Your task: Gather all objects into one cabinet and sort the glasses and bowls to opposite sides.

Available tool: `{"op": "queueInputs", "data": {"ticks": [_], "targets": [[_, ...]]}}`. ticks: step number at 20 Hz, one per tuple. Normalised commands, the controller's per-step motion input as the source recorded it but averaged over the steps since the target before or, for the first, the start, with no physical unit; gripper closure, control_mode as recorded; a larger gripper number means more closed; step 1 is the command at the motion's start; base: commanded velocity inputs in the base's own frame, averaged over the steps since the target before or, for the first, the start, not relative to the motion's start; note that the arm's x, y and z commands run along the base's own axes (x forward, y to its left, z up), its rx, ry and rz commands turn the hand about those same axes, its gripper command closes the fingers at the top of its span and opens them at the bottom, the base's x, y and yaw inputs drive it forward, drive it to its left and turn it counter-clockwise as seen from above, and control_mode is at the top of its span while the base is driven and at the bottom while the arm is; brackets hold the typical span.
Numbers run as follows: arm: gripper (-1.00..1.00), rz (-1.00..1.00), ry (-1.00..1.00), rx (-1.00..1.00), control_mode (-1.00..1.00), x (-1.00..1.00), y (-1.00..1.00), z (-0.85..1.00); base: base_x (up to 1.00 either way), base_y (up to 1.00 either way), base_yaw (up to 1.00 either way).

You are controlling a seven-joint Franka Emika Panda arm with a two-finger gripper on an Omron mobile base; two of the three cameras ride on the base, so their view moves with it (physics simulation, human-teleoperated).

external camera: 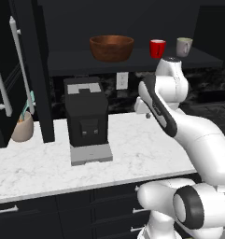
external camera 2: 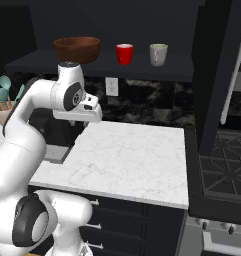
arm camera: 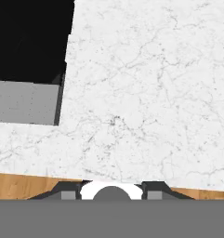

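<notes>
Hand (arm camera: 111, 193) fingertips barely visible above marble counter (arm camera: 146, 93); grip state unclear.

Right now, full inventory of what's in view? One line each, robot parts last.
wooden bowl: 1, dark brown, left end of the cabinet shelf
red cup: 1, red, on the shelf right of the bowl
off-white mug: 1, off-white, on the shelf right of the red cup
cabinet shelf: 1, black, above the counter
coffee machine: 1, black with grey tray, on the counter under the bowl
utensil crock: 1, tan, far left of the counter
wall outlet: 1, white, on the backsplash
counter: 1, white marble
stove: 1, black, right of the counter
end effector: 1, dark tips, above the counter, holds nothing visible, jaw state unclear
</notes>
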Motion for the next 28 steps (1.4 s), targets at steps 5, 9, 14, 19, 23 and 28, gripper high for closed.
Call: {"op": "queueInputs", "data": {"ticks": [5,9,14,19,23,28], "targets": [[-1.0,0.01,-0.02,0.0,-1.0,-0.49,0.08,0.0,0.0,0.0,0.0],[-1.0,0.0,-0.07,0.0,-1.0,-1.0,0.03,0.01,0.0,0.0,0.0],[-1.0,0.0,-0.01,0.0,-1.0,-0.82,0.0,0.23,0.0,0.0,0.0],[-1.0,-0.03,0.0,0.0,-1.0,-0.55,0.0,0.38,0.0,0.0,0.0],[-1.0,0.0,0.0,0.0,-1.0,-0.63,0.0,0.32,0.0,0.0,0.0],[-1.0,-0.01,0.0,0.0,-1.0,-0.45,0.0,0.41,0.0,0.0,0.0]]}}
